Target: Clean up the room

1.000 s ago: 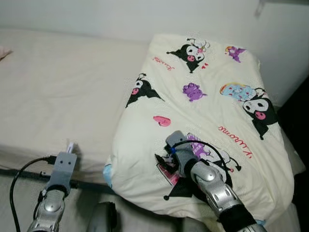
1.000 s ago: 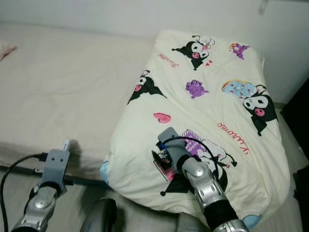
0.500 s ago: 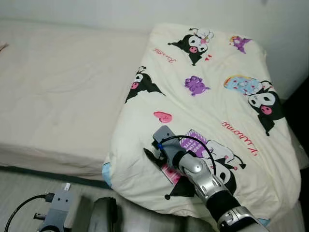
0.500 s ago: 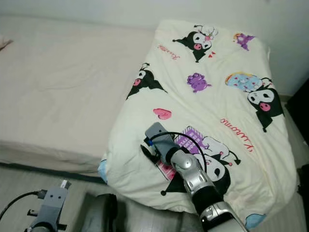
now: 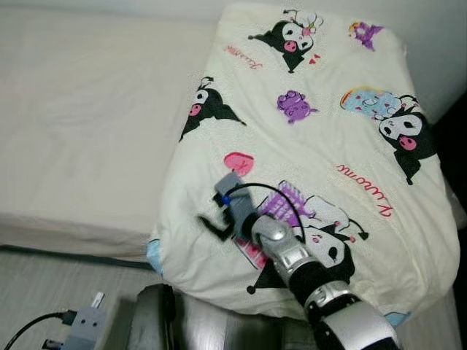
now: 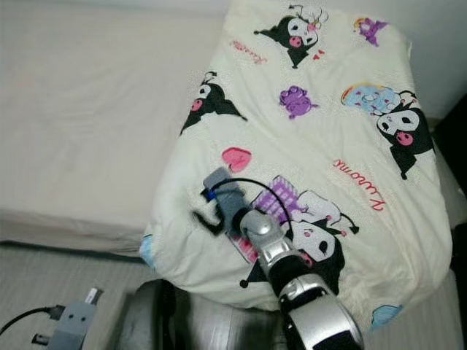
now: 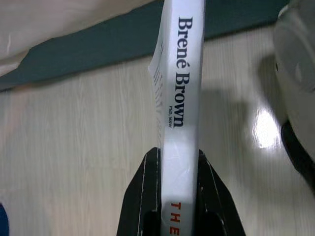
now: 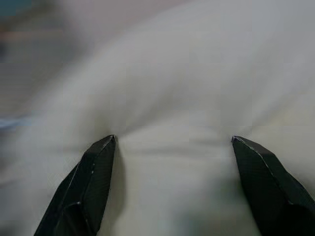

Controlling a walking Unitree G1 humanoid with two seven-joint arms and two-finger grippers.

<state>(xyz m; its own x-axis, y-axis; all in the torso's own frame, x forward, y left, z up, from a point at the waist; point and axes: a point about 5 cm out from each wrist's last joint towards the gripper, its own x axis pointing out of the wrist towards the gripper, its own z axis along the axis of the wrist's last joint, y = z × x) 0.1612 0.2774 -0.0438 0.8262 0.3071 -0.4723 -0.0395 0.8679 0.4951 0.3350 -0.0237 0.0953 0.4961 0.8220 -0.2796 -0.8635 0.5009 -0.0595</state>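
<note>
Book (image 7: 181,98) clamped spine-up in the left gripper (image 7: 179,189), low beside the bed (image 5: 87,131). Right gripper (image 8: 172,152), fingers spread wide, sweeps quickly over the cartoon quilt (image 5: 321,146) near the bed's front edge; closing squarely should bunch enough fabric.

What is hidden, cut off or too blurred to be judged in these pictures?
- Book title: in the left wrist view the left gripper and the picture's edge cover all but "THE".
- Right gripper fingers: motion-blurred in the eye views.
- Quilt print: blurred in the right wrist view; whether the fingertips touch the quilt cannot be judged.
- Left arm: cut off by the edge.
</note>
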